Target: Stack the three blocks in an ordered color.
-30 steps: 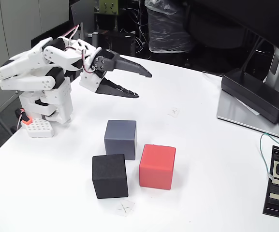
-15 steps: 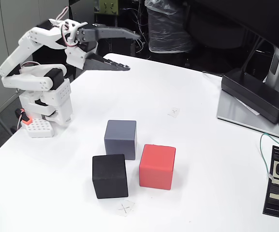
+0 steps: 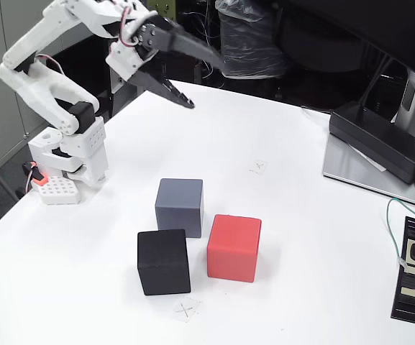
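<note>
Clearly, no block has yet been stacked: all three cubes are seen resting on the white table [image 3: 315,237] in a tight cluster near the front. The slate grey block [image 3: 179,206] is placed furthest back, the black block [image 3: 163,261] just in front of it and slightly to the left in the fixed view, and the red block [image 3: 234,246] just beside both on the right. Whether their faces touch cannot be told, though the gaps look very narrow.

The end effector [image 3: 206,80] is held high above the far part of the table, well apart from the cubes, with its two dark fingers spread wide and nothing gripped between them. The step in hand is judged to be the approach to a first block.

For the next move, the arm would need to be lowered and brought forward over one cube, with the fingers aligned across free faces, since the close neighbours leave little room for entry.
</note>
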